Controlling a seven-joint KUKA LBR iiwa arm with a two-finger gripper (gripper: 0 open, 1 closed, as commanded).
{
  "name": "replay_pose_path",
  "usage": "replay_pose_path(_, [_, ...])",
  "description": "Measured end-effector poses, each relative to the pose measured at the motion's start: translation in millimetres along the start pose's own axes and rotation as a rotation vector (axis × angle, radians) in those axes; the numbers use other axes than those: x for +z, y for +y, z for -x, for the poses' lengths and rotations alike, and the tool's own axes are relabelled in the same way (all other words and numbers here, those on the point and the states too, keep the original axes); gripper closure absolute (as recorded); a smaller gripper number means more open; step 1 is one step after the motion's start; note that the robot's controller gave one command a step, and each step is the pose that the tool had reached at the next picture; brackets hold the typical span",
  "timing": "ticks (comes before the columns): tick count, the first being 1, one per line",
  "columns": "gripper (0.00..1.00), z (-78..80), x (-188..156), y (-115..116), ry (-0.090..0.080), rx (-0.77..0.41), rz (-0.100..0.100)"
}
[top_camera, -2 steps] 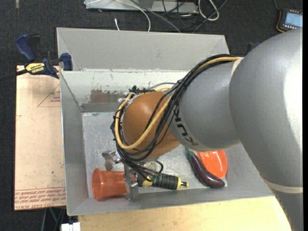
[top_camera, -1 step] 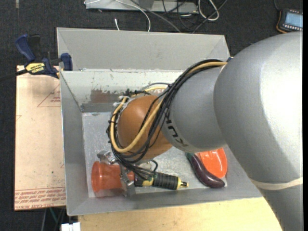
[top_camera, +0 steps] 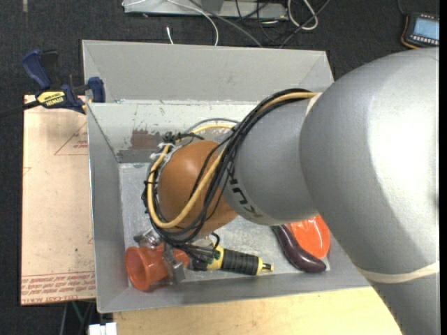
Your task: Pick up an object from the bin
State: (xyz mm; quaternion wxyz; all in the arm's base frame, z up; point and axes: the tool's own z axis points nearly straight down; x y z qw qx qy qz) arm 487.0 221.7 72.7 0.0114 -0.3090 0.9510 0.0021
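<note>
In the bin, at the lower left of the frame, 1 red cup lies with the tool low against its right side. I cannot tell whether the tool is apart or together. This looks like the grasping step. Next comes a firm hold, then a straight lift. Further right lie 1 yellow-and-black handle, 1 purple eggplant and 1 orange piece.
</note>
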Motion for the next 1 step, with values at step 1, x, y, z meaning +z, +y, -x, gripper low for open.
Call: replay_pose_path(1, [1.00,0.0,0.0,0.0,0.000,0.000,0.000])
